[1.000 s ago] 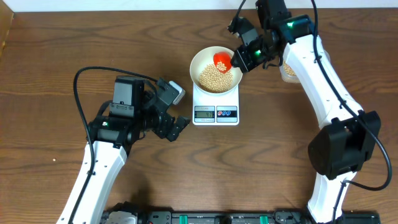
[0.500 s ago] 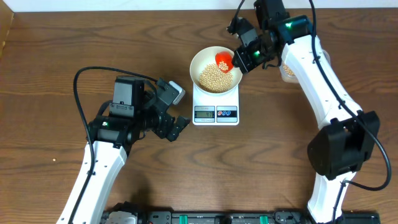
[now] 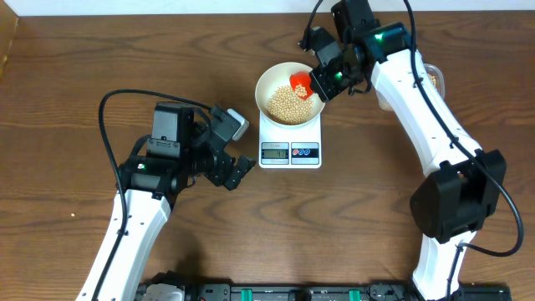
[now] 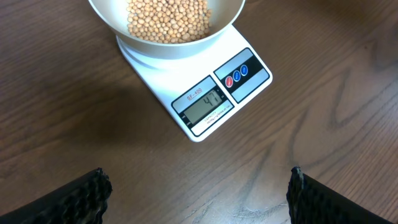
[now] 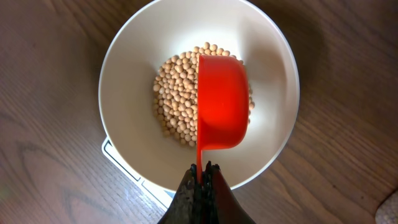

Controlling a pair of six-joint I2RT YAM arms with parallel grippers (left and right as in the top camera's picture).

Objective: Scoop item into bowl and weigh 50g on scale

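Beans [image 5: 174,106] lie in the bowl [image 5: 124,81] on the scale [image 4: 186,81]. The right gripper [image 5: 200,171] clamps the tipped scoop [image 5: 222,102]; the left gripper [image 4: 198,193] gapes empty. Next probably needs only tiny top-ups.

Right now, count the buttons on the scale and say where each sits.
3. All are on the front of the scale, beside the display: a red button next to the display, two blue buttons just past it. None seems hidden.
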